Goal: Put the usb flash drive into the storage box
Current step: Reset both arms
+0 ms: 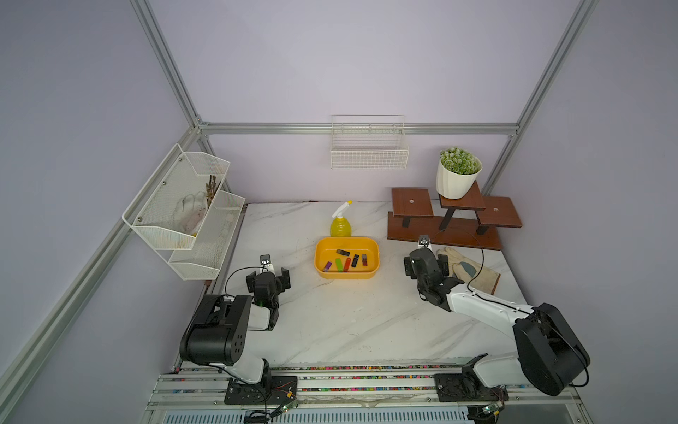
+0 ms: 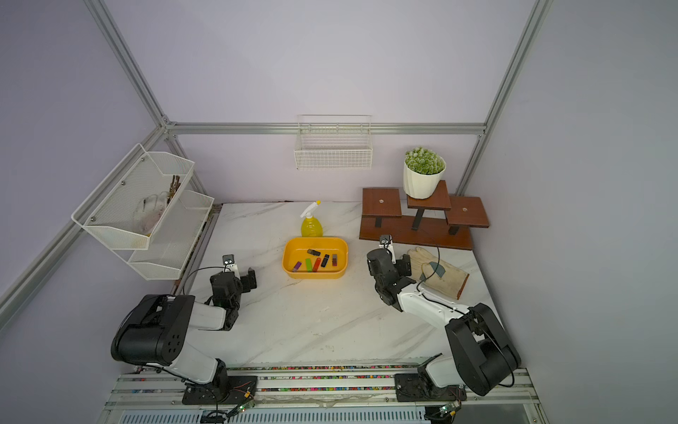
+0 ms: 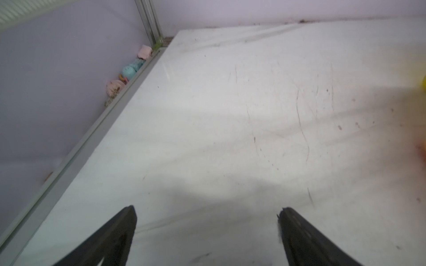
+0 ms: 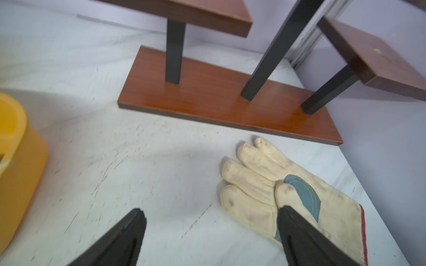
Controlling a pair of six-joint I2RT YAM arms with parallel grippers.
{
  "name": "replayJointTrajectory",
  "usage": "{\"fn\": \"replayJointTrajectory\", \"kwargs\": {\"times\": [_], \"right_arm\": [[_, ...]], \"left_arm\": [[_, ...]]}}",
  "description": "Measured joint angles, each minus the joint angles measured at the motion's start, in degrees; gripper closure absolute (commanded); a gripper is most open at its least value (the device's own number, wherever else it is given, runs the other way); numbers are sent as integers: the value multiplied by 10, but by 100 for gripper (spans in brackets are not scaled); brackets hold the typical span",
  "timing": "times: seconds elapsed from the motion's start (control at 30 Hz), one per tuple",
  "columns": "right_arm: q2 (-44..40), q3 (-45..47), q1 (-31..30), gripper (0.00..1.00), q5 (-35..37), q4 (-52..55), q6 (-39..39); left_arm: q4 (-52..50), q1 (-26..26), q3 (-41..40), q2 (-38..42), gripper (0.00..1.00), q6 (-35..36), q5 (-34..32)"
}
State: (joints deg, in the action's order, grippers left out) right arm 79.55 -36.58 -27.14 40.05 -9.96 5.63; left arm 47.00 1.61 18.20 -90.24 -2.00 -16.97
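Note:
The storage box [image 1: 346, 275] [image 2: 314, 275] is a shallow yellow tub at the middle of the marble table. Several usb flash drives lie inside it, among them a black one [image 1: 343, 252], a green one [image 1: 338, 264] and a dark red one [image 1: 364, 260]. My left gripper [image 1: 268, 279] [image 3: 208, 208] stands open over bare table, left of the box. My right gripper [image 1: 425, 264] [image 4: 211, 209] is open to the right of the box, beside a glove, and holds nothing. The box's yellow wall [image 4: 20, 165] shows in the right wrist view.
A yellow spray bottle [image 1: 340, 222] stands just behind the box. A cream work glove [image 1: 473, 271] [image 4: 265, 175] lies by the right gripper, in front of a brown stepped stand [image 1: 447, 235] bearing a potted plant [image 1: 456, 176]. A white wire basket [image 1: 368, 150] and a mesh rack [image 1: 187, 209] hang on the walls.

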Motion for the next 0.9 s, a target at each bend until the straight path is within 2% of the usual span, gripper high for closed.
{"fn": "replayJointTrajectory", "kwargs": {"times": [0.13,0.27,0.37,0.6,0.67,0.77,0.9], "right_arm": [[6,77,21,1,31,-172,-50],[54,91,40,0,39,-337,-111],[54,112,54,0,28,-421,-128],[-49,184,108,0,-30,-455,-102],[-56,200,127,0,-49,-467,-88],[-12,232,155,0,-76,-525,-76],[91,241,169,1,-126,-590,-74]], "left_arm": [[46,-1,16,0,0,13,27],[39,-1,27,0,0,16,35],[44,-1,28,0,0,17,35],[46,-1,28,0,0,17,36],[46,-1,28,0,0,17,36],[46,-1,28,0,0,17,36],[46,-1,28,0,0,17,36]]}}
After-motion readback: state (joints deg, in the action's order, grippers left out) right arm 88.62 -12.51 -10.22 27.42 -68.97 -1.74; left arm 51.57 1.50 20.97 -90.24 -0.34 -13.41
